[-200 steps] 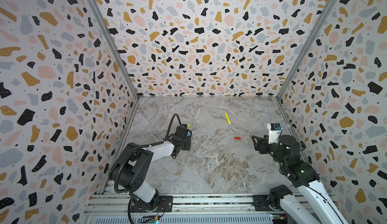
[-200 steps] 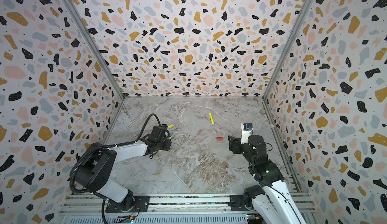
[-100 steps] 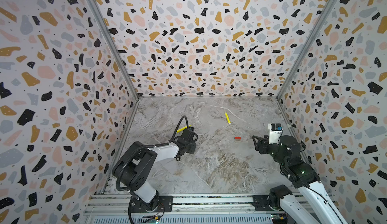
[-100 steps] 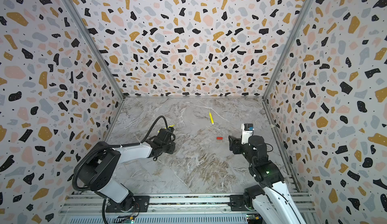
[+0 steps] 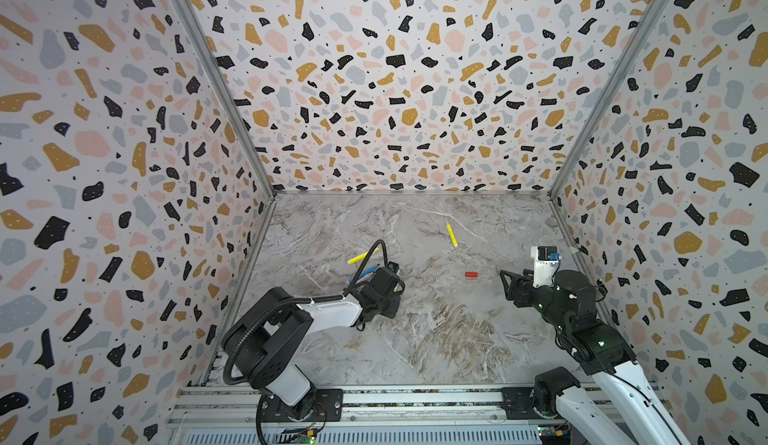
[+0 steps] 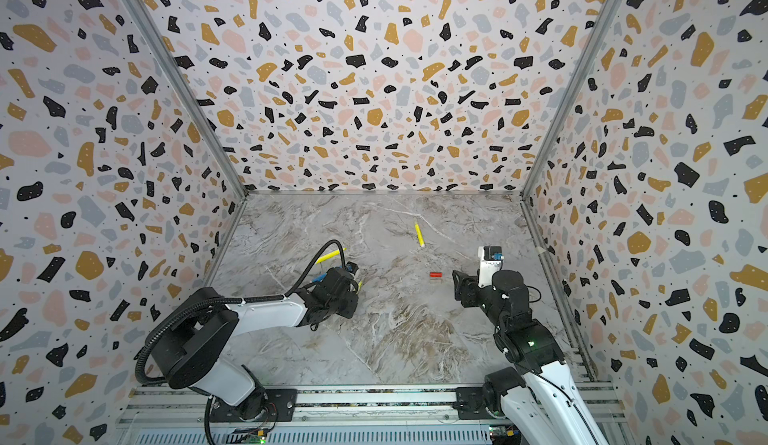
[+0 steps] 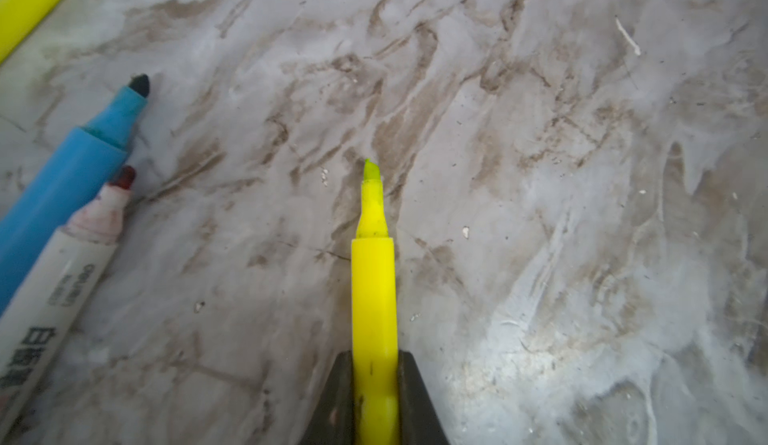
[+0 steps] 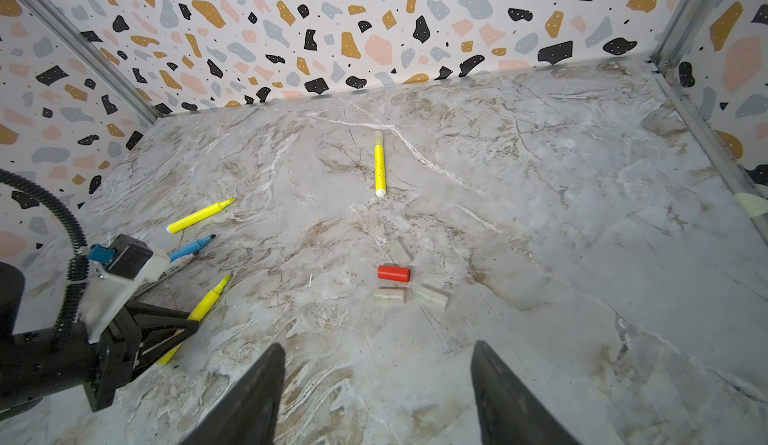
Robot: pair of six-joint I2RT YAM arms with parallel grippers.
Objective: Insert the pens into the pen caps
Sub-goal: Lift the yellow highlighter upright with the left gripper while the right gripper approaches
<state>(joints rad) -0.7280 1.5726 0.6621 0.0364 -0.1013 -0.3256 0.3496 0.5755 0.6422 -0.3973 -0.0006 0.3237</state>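
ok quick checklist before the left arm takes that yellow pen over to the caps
1. Grip: the left gripper is shut on the yellow pen: ok.
2. Tip: the pen tip is bare and points out ahead of the jaws: ok.
3. Neighbours: the blue pen and white pen lie apart from the held pen: ok.
4. Cap held ready: not ok; the right gripper is open and empty.
5. Caps within view: the pale caps lie loose beside the red cap: ok.
6. Which way the caps' open ends face: cannot tell.
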